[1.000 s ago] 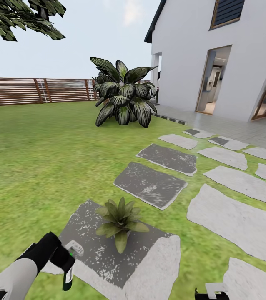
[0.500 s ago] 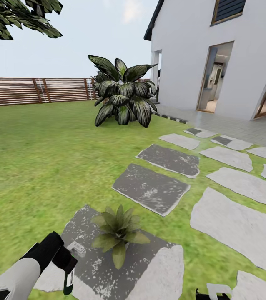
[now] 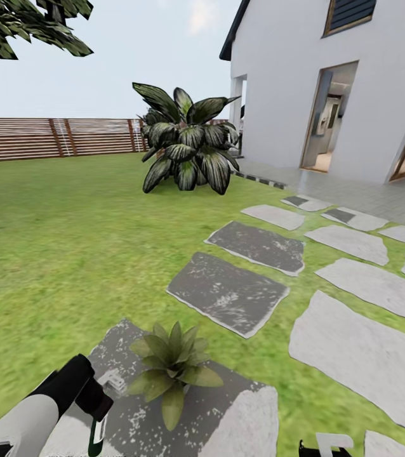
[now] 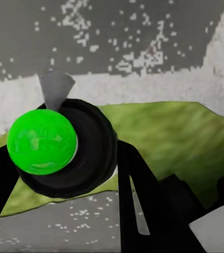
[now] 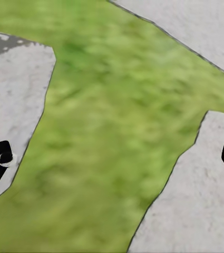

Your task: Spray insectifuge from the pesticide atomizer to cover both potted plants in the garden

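Note:
One potted plant [image 3: 171, 368], a low green rosette, stands on a dark grey stepping slab [image 3: 228, 293] close in front of me; its pot is hidden under the leaves. The second potted plant is out of view. My left gripper [image 3: 99, 406] is shut on the pesticide atomizer [image 3: 111, 383], held just left of the plant. In the left wrist view the atomizer's dark round body [image 4: 93, 153] with a green cap sits between the black fingers [image 4: 143, 200]. My right gripper [image 5: 112, 163] is open above grass and pale slabs, and shows at the head view's bottom edge [image 3: 326, 444].
A big dark-leaved bush [image 3: 186, 149] stands on the lawn ahead. Pale stepping slabs [image 3: 361, 355] run to the right toward a white house [image 3: 317, 82] with open doorways. A brown slat fence [image 3: 56, 138] closes the lawn at the back.
The camera has moved forward and turned a little; the potted plant now sits lower and nearer in the picture. The left gripper still holds the atomizer in the same pose.

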